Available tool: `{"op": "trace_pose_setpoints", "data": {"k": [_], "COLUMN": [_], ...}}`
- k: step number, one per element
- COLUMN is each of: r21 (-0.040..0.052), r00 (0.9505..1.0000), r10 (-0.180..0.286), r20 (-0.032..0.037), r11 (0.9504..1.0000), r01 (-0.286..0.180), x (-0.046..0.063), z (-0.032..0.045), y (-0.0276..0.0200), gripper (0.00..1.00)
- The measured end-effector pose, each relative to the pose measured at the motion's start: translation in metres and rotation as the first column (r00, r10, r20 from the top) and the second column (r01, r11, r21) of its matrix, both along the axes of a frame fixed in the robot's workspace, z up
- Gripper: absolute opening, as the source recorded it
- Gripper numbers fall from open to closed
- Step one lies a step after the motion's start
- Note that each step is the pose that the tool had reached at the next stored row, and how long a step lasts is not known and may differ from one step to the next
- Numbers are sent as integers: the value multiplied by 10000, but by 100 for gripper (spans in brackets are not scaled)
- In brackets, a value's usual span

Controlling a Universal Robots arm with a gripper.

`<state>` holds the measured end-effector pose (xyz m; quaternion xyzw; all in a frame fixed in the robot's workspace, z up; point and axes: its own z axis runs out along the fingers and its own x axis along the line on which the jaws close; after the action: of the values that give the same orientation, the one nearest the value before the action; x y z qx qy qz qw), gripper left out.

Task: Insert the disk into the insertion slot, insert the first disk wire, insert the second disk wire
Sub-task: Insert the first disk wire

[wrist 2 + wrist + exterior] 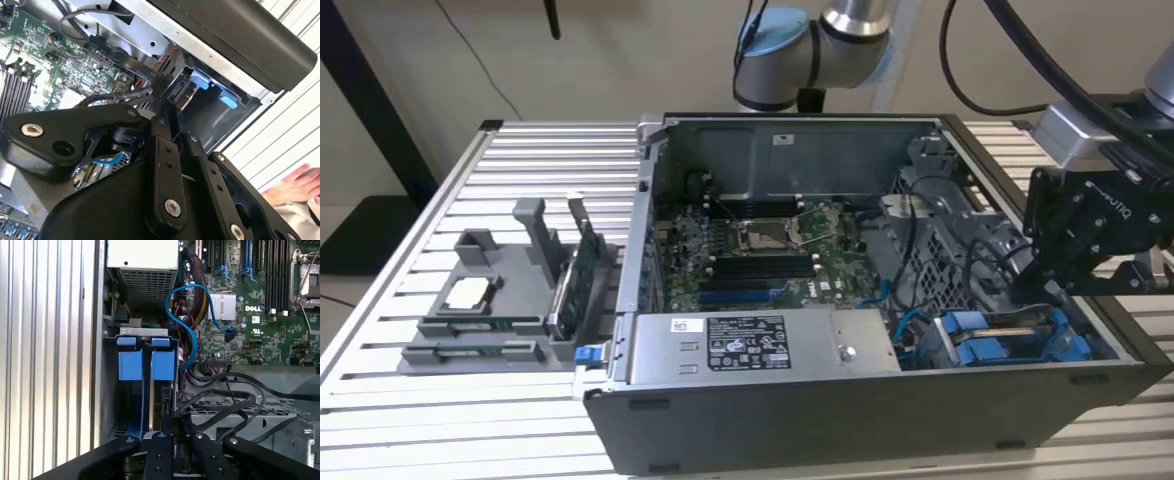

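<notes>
My gripper (1045, 290) hangs over the drive cage (994, 345) at the case's near corner, on the exterior view's right. In the first wrist view its fingertips (169, 426) meet just above the insertion slot (150, 347), a narrow bay with two blue plastic fittings (131, 365). The disk (165, 392) sits down in the bay under one of the blue tabs, with only its end edge showing. Black disk wires (220, 407) run from the fingertips back into the case. In the second wrist view the gripper (160, 102) looks shut on one black wire (120, 97).
A labelled power-supply box (754, 345) lies beside the cage, with the motherboard (761, 250) behind it. A blue cable (192, 330) loops near the bay. A grey parts tray (494, 300) stands outside the case on the exterior view's left. A person's hand (295, 185) rests on the slatted table.
</notes>
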<state>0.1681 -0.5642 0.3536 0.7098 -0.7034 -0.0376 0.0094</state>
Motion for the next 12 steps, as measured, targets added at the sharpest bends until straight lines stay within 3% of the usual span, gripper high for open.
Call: {"op": "trace_pose_setpoints", "data": {"k": [12], "r21": [-2], "r00": [10000], "r10": [1], "r20": [-22], "r11": [10000], "r01": [-1], "x": [34], "z": [-30], "y": [-1], "gripper": [19]}}
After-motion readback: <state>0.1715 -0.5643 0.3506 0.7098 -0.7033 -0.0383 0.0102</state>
